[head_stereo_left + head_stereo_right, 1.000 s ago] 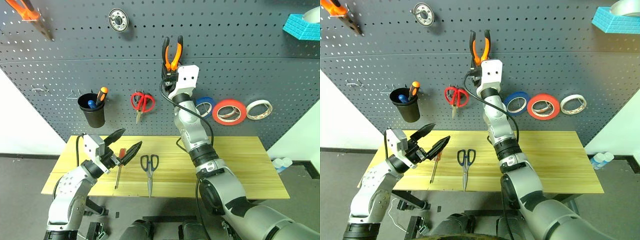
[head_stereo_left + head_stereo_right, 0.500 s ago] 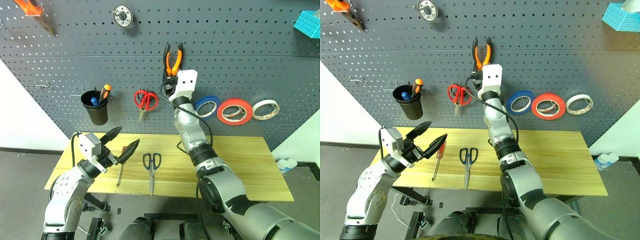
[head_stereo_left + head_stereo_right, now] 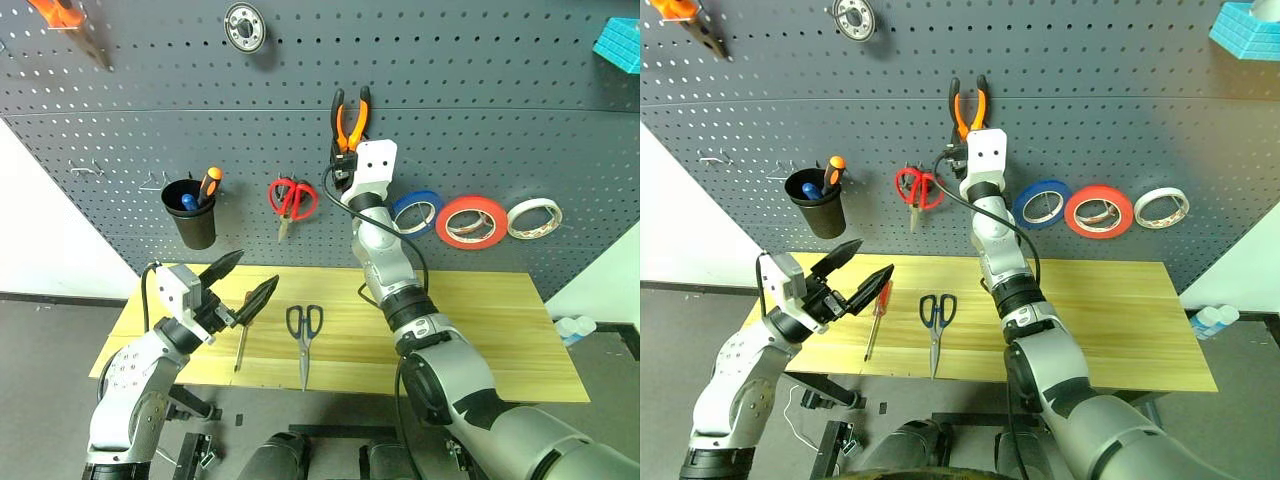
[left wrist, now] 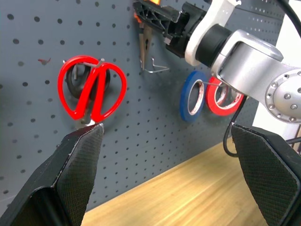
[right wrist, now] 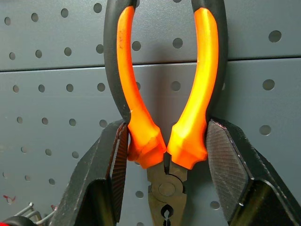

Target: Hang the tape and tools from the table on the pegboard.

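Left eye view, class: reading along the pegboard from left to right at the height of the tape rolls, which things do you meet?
Black cup → red-handled scissors → blue tape roll → red tape ring → white tape roll.

workshop bench: grey pegboard point(image 3: 500, 90) with hooks, hung tape rolls point(image 3: 470, 221), red scissors point(image 3: 291, 200), wood table point(image 3: 490, 320)

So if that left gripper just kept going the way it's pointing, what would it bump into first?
Most likely the pegboard, around the red scissors hanging there. The left gripper stands open over the table, aimed slightly up at the wall, and nothing seems to lie between, though depth is hard to judge.
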Controlling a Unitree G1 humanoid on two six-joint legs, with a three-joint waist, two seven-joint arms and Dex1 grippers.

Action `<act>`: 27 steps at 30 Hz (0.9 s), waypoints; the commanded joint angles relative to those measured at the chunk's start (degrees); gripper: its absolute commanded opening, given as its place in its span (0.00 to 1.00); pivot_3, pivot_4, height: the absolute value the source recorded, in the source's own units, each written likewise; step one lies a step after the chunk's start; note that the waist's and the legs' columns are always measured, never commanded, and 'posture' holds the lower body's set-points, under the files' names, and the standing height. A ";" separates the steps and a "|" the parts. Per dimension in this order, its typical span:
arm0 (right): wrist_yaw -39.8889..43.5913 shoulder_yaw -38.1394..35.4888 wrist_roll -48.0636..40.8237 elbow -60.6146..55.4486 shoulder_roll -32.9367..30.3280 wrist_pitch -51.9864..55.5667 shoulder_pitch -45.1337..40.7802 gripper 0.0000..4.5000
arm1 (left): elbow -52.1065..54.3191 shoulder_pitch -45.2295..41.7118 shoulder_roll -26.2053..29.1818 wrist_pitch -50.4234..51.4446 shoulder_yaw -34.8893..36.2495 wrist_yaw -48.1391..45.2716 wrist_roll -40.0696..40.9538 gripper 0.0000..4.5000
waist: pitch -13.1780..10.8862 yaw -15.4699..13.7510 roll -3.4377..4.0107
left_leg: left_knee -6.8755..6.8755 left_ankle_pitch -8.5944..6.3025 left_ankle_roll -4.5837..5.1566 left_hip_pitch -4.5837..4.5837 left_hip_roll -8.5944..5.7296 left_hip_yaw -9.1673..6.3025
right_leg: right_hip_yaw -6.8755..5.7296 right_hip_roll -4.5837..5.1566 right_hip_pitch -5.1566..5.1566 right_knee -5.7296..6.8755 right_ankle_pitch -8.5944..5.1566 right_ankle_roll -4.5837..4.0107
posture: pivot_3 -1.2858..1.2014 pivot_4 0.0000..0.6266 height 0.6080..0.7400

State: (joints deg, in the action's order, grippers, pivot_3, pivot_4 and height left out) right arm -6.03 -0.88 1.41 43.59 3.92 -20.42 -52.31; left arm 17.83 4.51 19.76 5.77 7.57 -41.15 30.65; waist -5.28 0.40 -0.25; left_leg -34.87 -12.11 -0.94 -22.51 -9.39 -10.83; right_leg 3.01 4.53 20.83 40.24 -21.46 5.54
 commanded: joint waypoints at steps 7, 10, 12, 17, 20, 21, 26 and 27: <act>-1.35 0.21 1.28 -6.03 -0.99 2.34 -2.55 0.47 | -0.23 -3.57 -2.59 -1.45 3.02 0.54 5.30 1.00 | 0.02 -0.02 -0.01 | -0.01 0.01 -0.01 -0.02 0.00 -0.01 | -0.01 0.00 0.01 0.00 0.00 0.01 | 0.55 0.08 0.84; -1.28 0.35 1.51 -6.36 -1.27 3.12 -2.61 0.47 | -0.44 -3.62 -4.38 -3.24 3.99 0.95 5.83 1.00 | 0.03 0.21 -0.02 | -0.01 0.01 -0.02 -0.02 0.00 -0.01 | -0.01 0.00 0.02 -0.01 0.00 0.01 | 0.55 0.08 0.84; -1.27 0.32 1.55 -6.35 -1.44 3.40 -2.71 0.47 | -0.69 -3.39 -4.87 -3.97 4.14 0.71 5.76 1.00 | 0.04 0.25 -0.04 | -0.01 0.02 -0.03 -0.02 0.00 -0.01 | -0.01 0.00 0.03 0.00 0.01 0.01 | 0.55 0.07 0.84; -1.19 0.21 1.63 -5.56 -2.17 3.80 -3.50 0.47 | 0.17 -3.06 -6.53 -6.68 5.05 2.05 5.57 1.00 | 0.05 0.45 -0.04 | -0.01 0.02 -0.03 -0.02 0.00 0.00 | -0.01 -0.01 0.03 0.00 0.01 0.01 | 0.55 0.07 0.84; -1.21 0.12 1.60 -5.24 -2.32 3.96 -3.81 0.47 | 0.00 -2.72 -6.54 -7.44 5.37 2.14 5.41 1.00 | 0.05 0.43 -0.04 | -0.02 0.02 -0.03 -0.02 0.02 0.00 | -0.01 -0.02 0.03 0.00 0.01 0.01 | 0.55 0.08 0.84; -1.23 0.10 1.58 -5.14 -2.34 4.01 -3.88 0.47 | -0.23 -2.74 -6.56 -7.70 5.44 2.10 5.32 1.00 | 0.05 0.42 -0.04 | -0.02 0.02 -0.03 -0.02 0.02 0.00 | -0.01 -0.02 0.03 0.00 0.01 0.01 | 0.55 0.08 0.84; -1.43 0.15 1.82 -4.65 -2.42 4.50 -3.49 0.47 | -0.42 -2.47 -6.52 -8.61 5.62 2.10 5.35 1.00 | 0.05 0.34 -0.04 | -0.07 0.03 -0.04 -0.02 0.02 0.00 | -0.01 -0.03 0.01 0.00 0.03 0.00 | 0.55 0.08 0.84; -1.44 0.15 1.86 -4.65 -2.44 4.58 -3.36 0.47 | -0.26 -2.29 -6.49 -8.64 5.65 2.15 5.45 1.00 | 0.05 0.35 -0.04 | -0.07 0.02 -0.04 -0.02 0.02 0.00 | -0.01 -0.02 0.01 0.00 0.03 -0.01 | 0.55 0.08 0.84</act>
State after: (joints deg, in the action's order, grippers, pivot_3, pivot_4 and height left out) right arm -7.05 -0.43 3.17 40.53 1.65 -15.50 -52.75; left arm 15.94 2.12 13.03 -1.68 12.31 -39.15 35.62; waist -5.23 0.75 -0.29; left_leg -34.95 -12.08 -0.98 -22.52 -9.38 -10.82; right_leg 3.00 4.51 20.83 40.24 -21.43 5.54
